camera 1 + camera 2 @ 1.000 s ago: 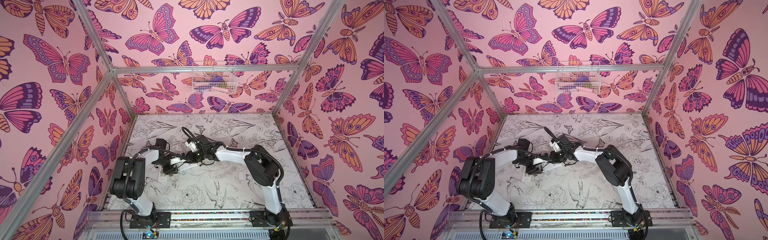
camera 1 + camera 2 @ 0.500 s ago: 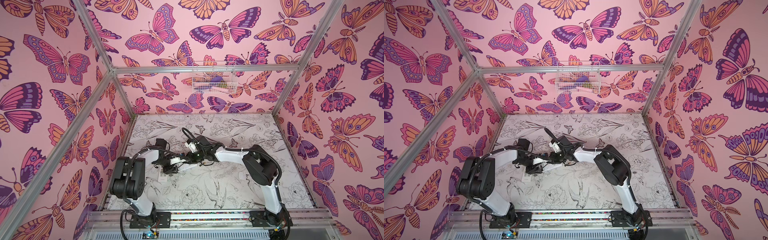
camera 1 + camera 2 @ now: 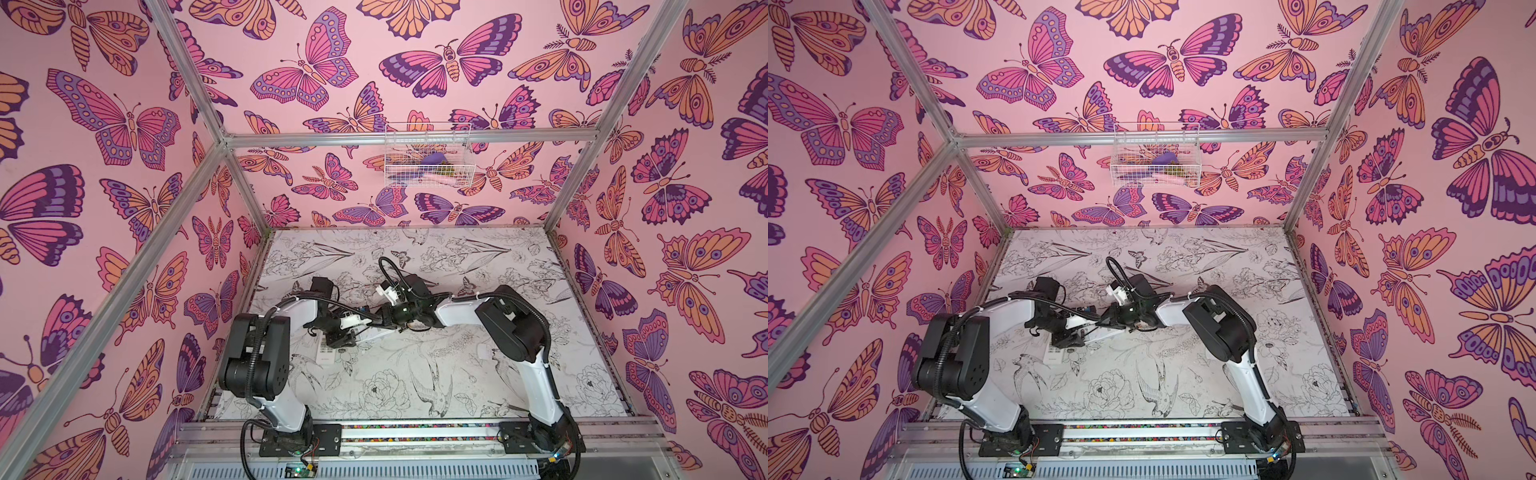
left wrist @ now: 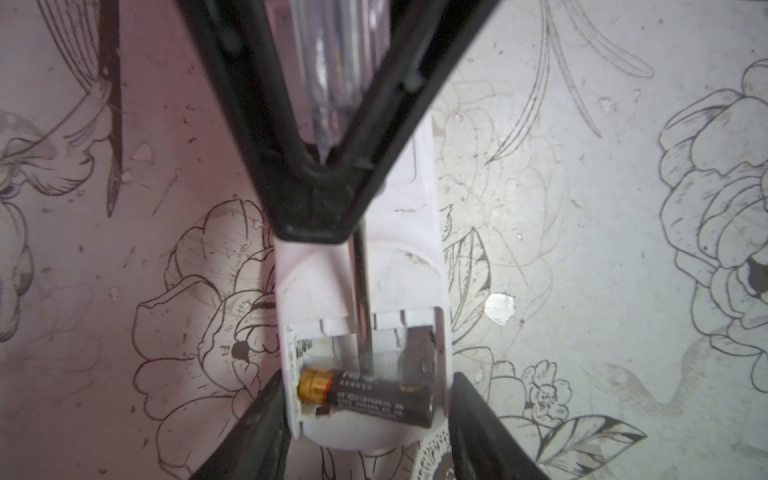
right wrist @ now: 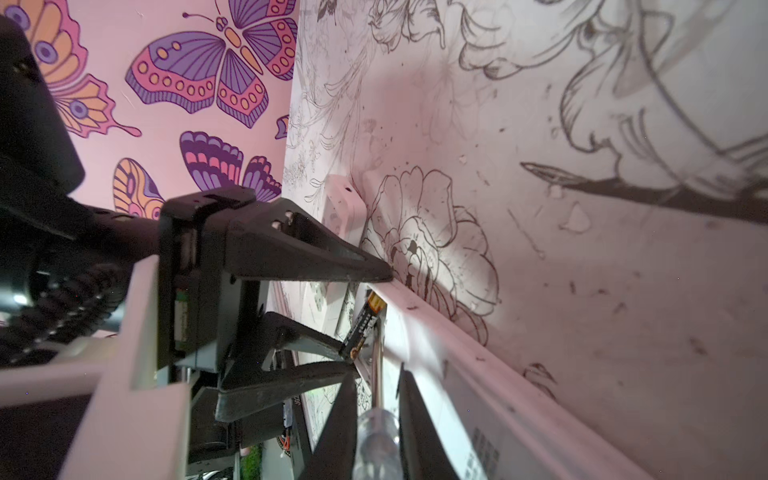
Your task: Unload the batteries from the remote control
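1. Battery (image 4: 365, 395), black with a gold end, lying crosswise and slightly askew in the open compartment (image 4: 390, 357) at one end of the white remote control (image 4: 395, 270).
2. Same battery (image 5: 360, 328) in the right wrist view, tilted against the remote's long white body (image 5: 457, 374).
3. Left gripper (image 4: 365, 374): half-spread, black fingers (image 4: 257, 432) set against both long sides of the remote at the compartment end, clamping it.
4. Right gripper (image 4: 318, 208): drawn in narrow on the clear handle of a screwdriver (image 4: 360, 291), fingers meeting in a V around it.
5. Screwdriver's metal shaft running along the remote's back and down into the compartment, tip right at the battery's side; actual contact too fine to tell.
6. Same handle (image 5: 376, 440) seen in the right wrist view, pinched between the right gripper's two fingers (image 5: 336, 419).
7. Both top views: left gripper (image 3: 340, 337) and right gripper (image 3: 382, 322) nose to nose, left of the middle of the flower-printed table (image 3: 457, 374); battery too small to make out there.
8. White wire basket (image 3: 428, 158) hanging on the rear butterfly wall, well apart from both arms.
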You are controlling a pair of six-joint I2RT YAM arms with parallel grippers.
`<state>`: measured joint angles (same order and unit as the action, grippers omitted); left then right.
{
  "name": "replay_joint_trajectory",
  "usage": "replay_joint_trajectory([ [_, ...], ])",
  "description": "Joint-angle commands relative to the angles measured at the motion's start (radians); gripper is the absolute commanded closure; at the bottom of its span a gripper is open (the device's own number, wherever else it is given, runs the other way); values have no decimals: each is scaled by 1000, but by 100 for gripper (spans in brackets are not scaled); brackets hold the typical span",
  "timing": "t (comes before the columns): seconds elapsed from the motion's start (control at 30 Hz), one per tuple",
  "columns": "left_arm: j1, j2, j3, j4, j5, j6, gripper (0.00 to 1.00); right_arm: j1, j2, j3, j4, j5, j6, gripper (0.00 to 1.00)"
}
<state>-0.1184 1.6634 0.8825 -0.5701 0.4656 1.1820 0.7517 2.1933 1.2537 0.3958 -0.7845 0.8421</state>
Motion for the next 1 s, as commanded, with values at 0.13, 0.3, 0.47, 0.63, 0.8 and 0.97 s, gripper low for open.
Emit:
replay_joint_trajectory([
  [0.13, -6, -87, -30, -10, 20, 8, 32, -37, 57, -43, 30, 50, 71, 100],
  [0.3, -5, -184, -19, -22, 40, -53, 25, -38, 51, -53, 58, 51, 74, 100],
  [0.47, -18, -207, 4, -46, 27, -140, 22, -40, 59, -54, 71, 43, 92, 100],
  [0.63, -42, -232, -8, -59, 2, -178, 22, -40, 62, -46, 42, 49, 76, 100],
  [0.8, -61, -227, -37, -57, -34, -160, 26, -41, 60, -41, 45, 52, 68, 100],
  [0.97, -69, -198, -43, -31, -104, -147, 34, -38, 54, -52, 67, 58, 85, 100],
])
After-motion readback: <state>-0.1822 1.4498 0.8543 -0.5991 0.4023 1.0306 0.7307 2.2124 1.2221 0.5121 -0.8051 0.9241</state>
